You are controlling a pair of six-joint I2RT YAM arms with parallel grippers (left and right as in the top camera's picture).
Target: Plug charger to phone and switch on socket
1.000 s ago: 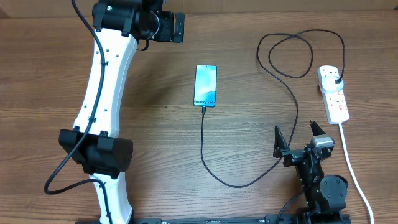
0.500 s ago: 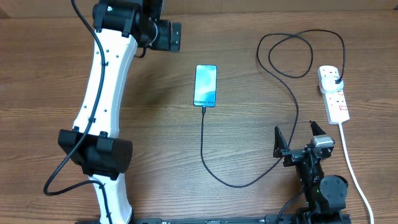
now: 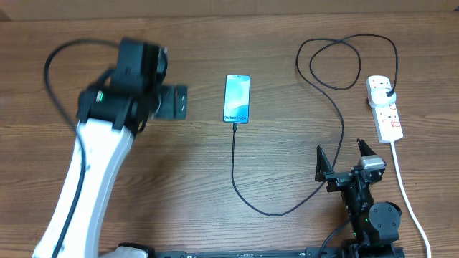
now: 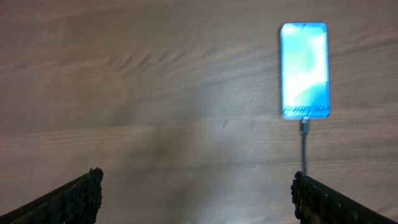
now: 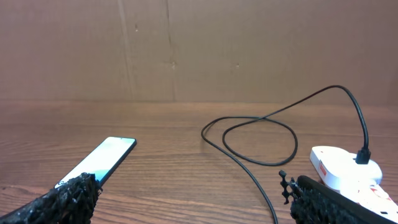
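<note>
The phone (image 3: 237,98) lies flat mid-table, its blue-teal screen up. The charger (image 3: 234,165) runs as a thin black cable from the phone's near end, curves toward the right arm, loops at the back and ends in a black plug (image 3: 387,89) seated in the white socket (image 3: 385,109). My left gripper (image 3: 172,102), blurred, hovers open just left of the phone. In the left wrist view the phone (image 4: 304,68) and charger (image 4: 305,146) lie ahead of the open gripper (image 4: 196,190). My right gripper (image 3: 342,159) stands open near the front edge, above the cable.
A thick white cord (image 3: 406,188) leaves the socket toward the front right edge. In the right wrist view a brown cardboard wall (image 5: 199,50) closes off the back of the table, with the phone (image 5: 106,158), the cable loop (image 5: 261,130) and the socket (image 5: 339,165) ahead.
The left arm has swung from the back of the table toward the front, bringing its gripper down beside the phone's left side. The right arm, phone, cable and socket have not moved.
</note>
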